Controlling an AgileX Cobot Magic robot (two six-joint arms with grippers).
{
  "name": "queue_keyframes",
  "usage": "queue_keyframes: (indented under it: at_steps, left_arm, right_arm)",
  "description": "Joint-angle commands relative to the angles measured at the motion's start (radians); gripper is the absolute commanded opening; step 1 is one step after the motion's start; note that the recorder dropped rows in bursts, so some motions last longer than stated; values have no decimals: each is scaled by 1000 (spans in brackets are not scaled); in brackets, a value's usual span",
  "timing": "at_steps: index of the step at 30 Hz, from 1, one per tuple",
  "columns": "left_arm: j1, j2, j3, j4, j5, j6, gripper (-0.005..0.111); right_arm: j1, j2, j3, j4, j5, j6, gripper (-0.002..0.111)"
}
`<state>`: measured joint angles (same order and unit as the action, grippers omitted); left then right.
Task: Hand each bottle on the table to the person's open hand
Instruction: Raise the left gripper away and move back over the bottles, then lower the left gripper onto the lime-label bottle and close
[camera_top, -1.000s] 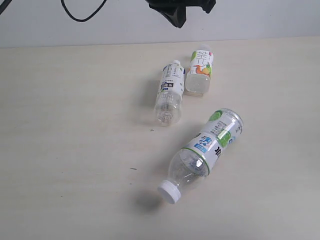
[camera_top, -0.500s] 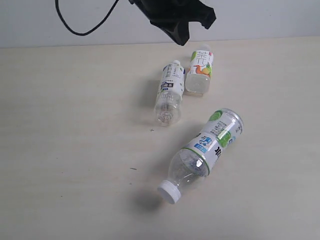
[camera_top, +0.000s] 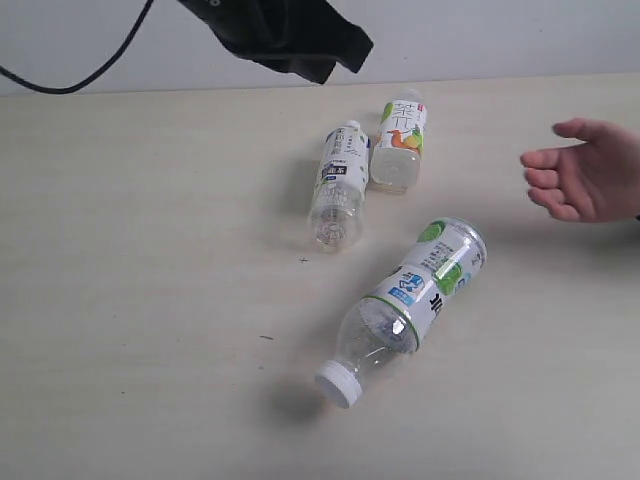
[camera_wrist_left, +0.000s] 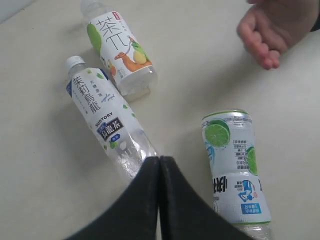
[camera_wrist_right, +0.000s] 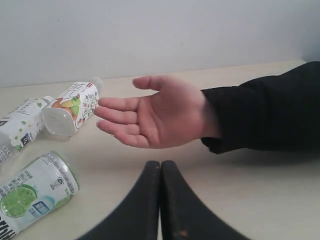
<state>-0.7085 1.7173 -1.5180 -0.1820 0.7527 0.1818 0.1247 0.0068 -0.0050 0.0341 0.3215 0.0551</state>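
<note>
Three bottles lie on the pale table (camera_top: 130, 300). The green-labelled white-capped bottle (camera_top: 410, 300) (camera_wrist_left: 235, 165) (camera_wrist_right: 35, 192) is nearest, cap toward the front. The blue-white labelled bottle (camera_top: 337, 185) (camera_wrist_left: 102, 115) (camera_wrist_right: 17, 125) and the fruit-picture bottle (camera_top: 400, 145) (camera_wrist_left: 117, 52) (camera_wrist_right: 72, 107) lie side by side farther back. No pink bottle shows. A person's open hand (camera_top: 590, 180) (camera_wrist_left: 277, 30) (camera_wrist_right: 155, 112) reaches in from the right. My left gripper (camera_wrist_left: 159, 159) is shut and empty above the bottles; its arm (camera_top: 280, 35) is at the top. My right gripper (camera_wrist_right: 160, 163) is shut and empty, just short of the hand.
A black cable (camera_top: 90, 70) hangs at the upper left over the pale wall behind the table. The person's black sleeve (camera_wrist_right: 265, 115) stretches along the right side. Tiny dark specks (camera_top: 266, 337) mark the tabletop left of the nearest bottle.
The person's open hand has come in from the right. My left arm has swung leftward along the top of the exterior view. The bottles have not moved.
</note>
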Motion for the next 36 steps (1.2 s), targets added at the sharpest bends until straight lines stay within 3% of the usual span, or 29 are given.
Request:
queue_keyframes:
  at_steps: [1,10,18,25,29,36]
  left_arm:
    - [0,-78,108,5,-123,5,2]
    - [-6,-23,156,-22,-162,4,2]
    - [-122,5,138,-24,-143,66,2]
    - [-139,5,63,-23,-74,68,3]
    - [-139,5,22,-22,-33,68,13]
    - [-139,5,-5,-26,-27,64,44]
  right_arm:
    - [-2,-7,5,2,-8,-1,0]
    - [-2,-7,5,2,-8,-1,0]
    - [-2,-7,5,2,-8,-1,0]
    - [-2,-7,5,2,-8,-1,0]
    - [-2,-7,5,2,-8,-1,0]
    - [-2,-7,5,2,-8,-1,0]
